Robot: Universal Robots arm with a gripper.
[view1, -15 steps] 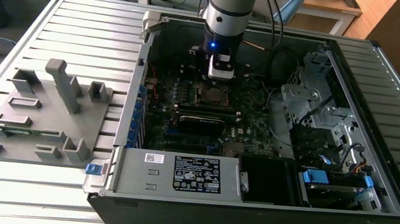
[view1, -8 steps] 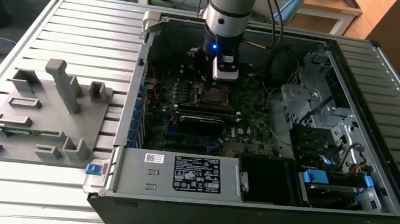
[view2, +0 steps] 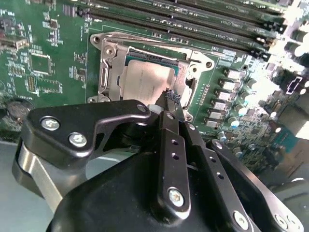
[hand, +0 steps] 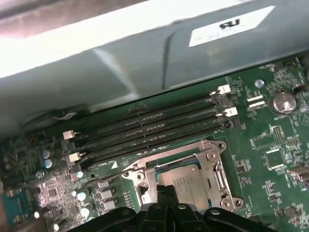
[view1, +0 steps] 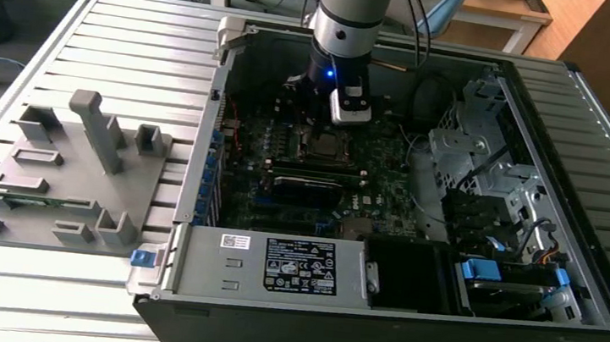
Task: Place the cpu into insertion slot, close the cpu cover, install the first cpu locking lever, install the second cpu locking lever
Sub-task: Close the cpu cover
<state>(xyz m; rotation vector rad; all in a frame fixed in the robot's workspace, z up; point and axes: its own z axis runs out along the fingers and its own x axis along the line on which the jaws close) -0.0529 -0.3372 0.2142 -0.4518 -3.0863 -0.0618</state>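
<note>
Where pinched tool (view2: 169, 96) overlaps cpu (view2: 145, 79) — contact unclear (cpu cover (view2: 104, 77) around).

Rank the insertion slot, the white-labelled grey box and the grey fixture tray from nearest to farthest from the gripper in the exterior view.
1. The insertion slot, right under the gripper.
2. The white-labelled grey box, at the case's near end.
3. The grey fixture tray, outside the case, at the exterior view's left.

The exterior view looked down from high up and far off at the open black computer case (view1: 379, 336) on the grey ribbed tabletop (view1: 126, 33). Both wrist views sat very near, looking down past the black tool (view2: 170, 98) (hand: 164, 189) at one silvery square metal frame (view2: 103, 72) (hand: 221, 170).
</note>
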